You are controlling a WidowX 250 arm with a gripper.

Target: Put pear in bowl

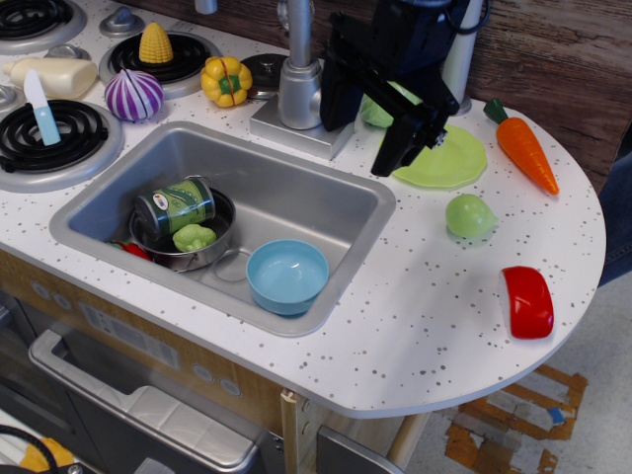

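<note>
The pear is pale green and lies on the speckled counter at the right, just below the lime-green plate. The light-blue bowl stands empty in the front right corner of the sink. My gripper is black, open and empty. It hangs above the counter between the faucet and the plate, up and to the left of the pear and apart from it. It hides most of the green cabbage.
A silver pot in the sink holds a green can and a lumpy green piece. A carrot and a red piece lie at the right. The faucet, yellow pepper, onion and stove burners are at the back left.
</note>
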